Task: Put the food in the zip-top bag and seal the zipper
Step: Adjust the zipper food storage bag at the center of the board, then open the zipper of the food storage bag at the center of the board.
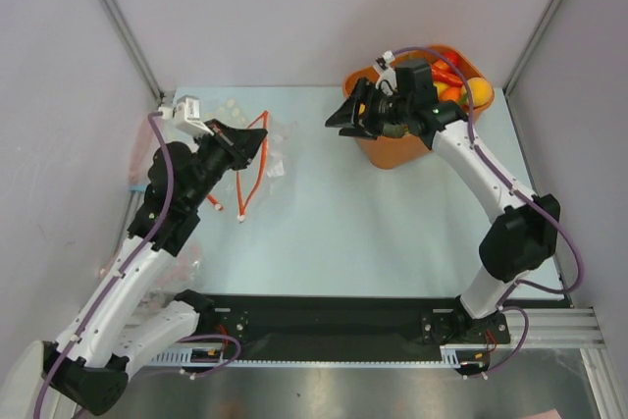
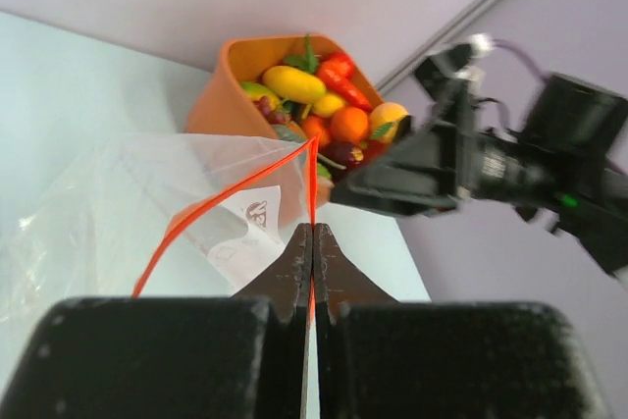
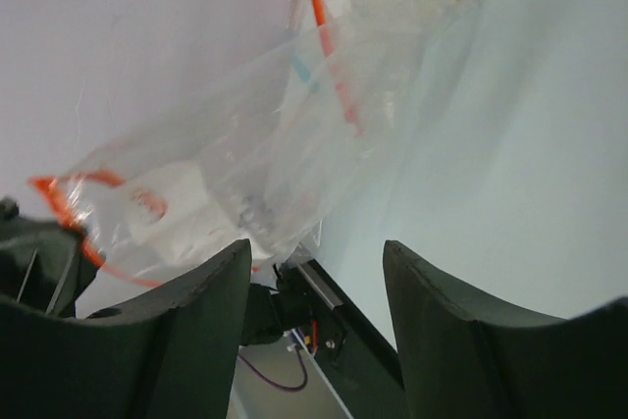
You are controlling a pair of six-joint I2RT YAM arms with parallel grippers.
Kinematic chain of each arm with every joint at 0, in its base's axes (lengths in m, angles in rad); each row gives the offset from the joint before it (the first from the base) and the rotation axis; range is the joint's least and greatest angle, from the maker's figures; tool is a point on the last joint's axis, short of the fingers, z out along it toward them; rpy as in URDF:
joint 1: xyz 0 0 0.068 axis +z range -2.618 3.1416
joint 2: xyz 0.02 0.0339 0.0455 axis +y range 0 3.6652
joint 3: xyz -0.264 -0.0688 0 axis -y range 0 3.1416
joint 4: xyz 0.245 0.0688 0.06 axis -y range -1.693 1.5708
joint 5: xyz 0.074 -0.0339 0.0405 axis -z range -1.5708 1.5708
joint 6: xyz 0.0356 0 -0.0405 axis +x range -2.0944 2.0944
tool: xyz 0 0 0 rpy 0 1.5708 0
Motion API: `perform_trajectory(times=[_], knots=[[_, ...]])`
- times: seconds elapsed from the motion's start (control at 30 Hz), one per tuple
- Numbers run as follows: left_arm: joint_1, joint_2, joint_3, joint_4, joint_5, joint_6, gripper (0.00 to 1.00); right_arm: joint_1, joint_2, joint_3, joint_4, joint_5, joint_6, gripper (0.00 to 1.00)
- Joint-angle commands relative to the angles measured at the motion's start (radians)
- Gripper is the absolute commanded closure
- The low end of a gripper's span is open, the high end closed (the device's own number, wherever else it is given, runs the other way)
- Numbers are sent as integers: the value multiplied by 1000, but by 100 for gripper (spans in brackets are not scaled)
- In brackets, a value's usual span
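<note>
The left hand (image 2: 312,235) is pinched together on the zipper (image 2: 245,180), lifting that edge of the zip-top bag (image 2: 118,213) while the rest sags toward the surface (image 1: 373,233). The right hand (image 3: 316,254) stands apart and empty, between the bag and the orange tub (image 2: 211,95). The food (image 2: 329,110) is piled in the tub, and no fruit shows in the bag.

The risk is the thin grip. Only one spot of the strip is held, so a fruit pushed in could drag the film, fold the mouth shut or tug the strip free (the plastic looks slack).

The left wrist view shows the pinch and the piled fruit. The right wrist view shows the bare gap between its own fingers and the bag's crinkled body. The top and left wrist views show how near the right hand hangs to the tub.
</note>
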Motion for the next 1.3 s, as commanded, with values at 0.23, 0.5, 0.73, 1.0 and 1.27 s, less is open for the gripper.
perform_trajectory(times=[0.23, 0.5, 0.73, 1.0, 1.27], knots=[[-16, 133, 62, -50, -149, -25, 100, 225, -66, -8, 105, 98, -144, 27], [-16, 224, 111, -28, -154, -111, 100, 288, 32, 92, 42, 190, -195, 14], [-36, 282, 154, -8, -149, -140, 100, 331, 91, 174, -72, 331, -255, 25], [-54, 311, 145, 32, -163, -207, 100, 345, 74, 127, 0, 304, -247, 25], [-65, 305, 138, 45, -189, -295, 100, 357, 52, 95, 40, 389, -238, 32]])
